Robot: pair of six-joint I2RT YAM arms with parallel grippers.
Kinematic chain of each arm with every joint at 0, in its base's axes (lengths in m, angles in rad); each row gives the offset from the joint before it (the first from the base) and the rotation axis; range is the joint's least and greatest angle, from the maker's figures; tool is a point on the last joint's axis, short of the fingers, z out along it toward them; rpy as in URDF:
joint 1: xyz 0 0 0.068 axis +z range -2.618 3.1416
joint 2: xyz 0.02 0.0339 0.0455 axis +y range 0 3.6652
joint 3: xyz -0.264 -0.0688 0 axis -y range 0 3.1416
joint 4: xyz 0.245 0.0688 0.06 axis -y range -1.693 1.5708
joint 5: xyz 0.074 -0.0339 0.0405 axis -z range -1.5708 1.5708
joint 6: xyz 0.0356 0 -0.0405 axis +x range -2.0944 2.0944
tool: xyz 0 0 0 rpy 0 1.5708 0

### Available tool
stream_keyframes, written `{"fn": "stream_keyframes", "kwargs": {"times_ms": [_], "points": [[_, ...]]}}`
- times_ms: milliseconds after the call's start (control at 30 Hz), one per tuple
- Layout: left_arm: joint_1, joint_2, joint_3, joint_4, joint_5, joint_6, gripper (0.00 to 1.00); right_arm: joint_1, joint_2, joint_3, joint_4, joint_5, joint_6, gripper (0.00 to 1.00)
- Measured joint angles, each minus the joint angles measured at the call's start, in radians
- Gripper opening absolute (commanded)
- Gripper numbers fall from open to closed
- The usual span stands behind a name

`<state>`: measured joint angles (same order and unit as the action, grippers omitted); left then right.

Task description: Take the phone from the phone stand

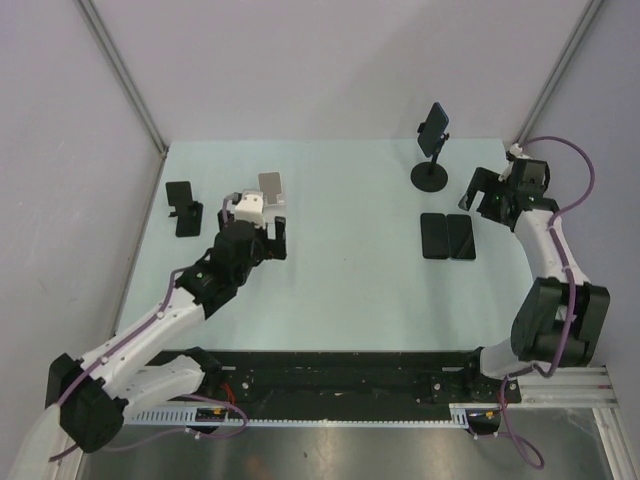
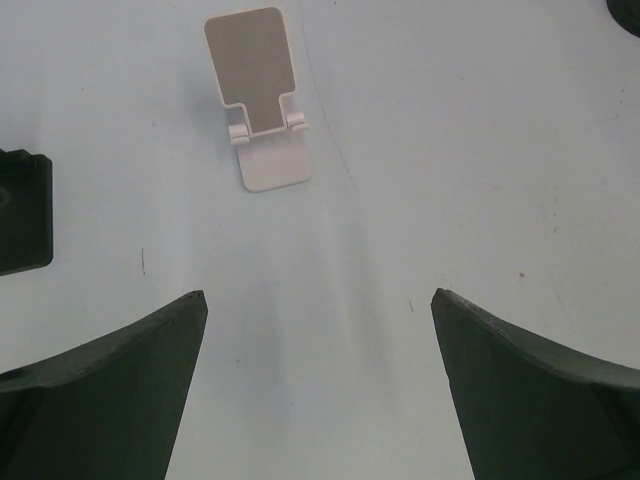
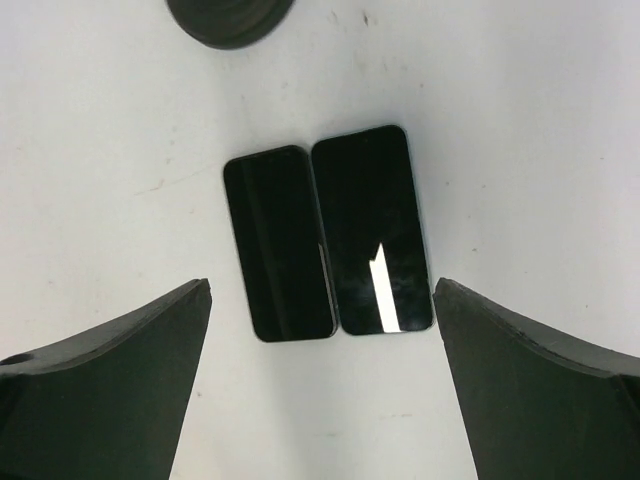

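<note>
A dark phone (image 1: 434,128) is clamped upright on a black stand with a round base (image 1: 431,177) at the far right of the table. My right gripper (image 1: 479,199) is open and empty, just right of that base. In the right wrist view its open jaws (image 3: 322,330) hang above two black phones (image 3: 325,235) lying flat side by side; the base's edge (image 3: 230,20) shows at the top. My left gripper (image 1: 252,228) is open and empty, just short of an empty white folding stand (image 2: 262,100).
An empty black folding stand (image 1: 183,205) sits at the far left, also at the left edge of the left wrist view (image 2: 22,210). The two flat phones (image 1: 447,236) lie in front of the round base. Grey walls close in the table's back and sides.
</note>
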<state>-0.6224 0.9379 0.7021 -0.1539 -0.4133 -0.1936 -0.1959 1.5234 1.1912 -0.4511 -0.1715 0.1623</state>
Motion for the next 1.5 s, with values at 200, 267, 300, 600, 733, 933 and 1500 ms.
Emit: {"fn": "stream_keyframes", "kwargs": {"times_ms": [200, 267, 300, 600, 733, 933, 1500], "points": [[0.013, 0.196, 0.152, -0.018, -0.021, -0.010, 1.00, 0.103, -0.249, -0.167, 0.077, 0.095, 0.054, 1.00], [0.035, 0.274, 0.219, -0.021, -0.020, -0.014, 1.00, 0.145, -0.329, -0.234, 0.101, 0.114, 0.067, 1.00], [0.049, 0.315, 0.247, -0.019, -0.019, -0.016, 1.00, 0.165, -0.366, -0.270, 0.118, 0.121, 0.072, 1.00], [0.206, 0.661, 0.476, -0.024, 0.035, -0.021, 1.00, 0.282, -0.583, -0.460, 0.225, 0.159, 0.088, 1.00], [0.253, 0.792, 0.563, -0.034, 0.047, -0.025, 1.00, 0.295, -0.608, -0.483, 0.265, 0.164, 0.083, 1.00], [0.306, 0.915, 0.678, -0.039, 0.081, -0.034, 1.00, 0.321, -0.603, -0.496, 0.295, 0.142, 0.071, 1.00], [0.320, 1.034, 0.779, -0.039, 0.123, -0.053, 0.84, 0.323, -0.566, -0.496, 0.314, 0.100, 0.063, 1.00]]}}
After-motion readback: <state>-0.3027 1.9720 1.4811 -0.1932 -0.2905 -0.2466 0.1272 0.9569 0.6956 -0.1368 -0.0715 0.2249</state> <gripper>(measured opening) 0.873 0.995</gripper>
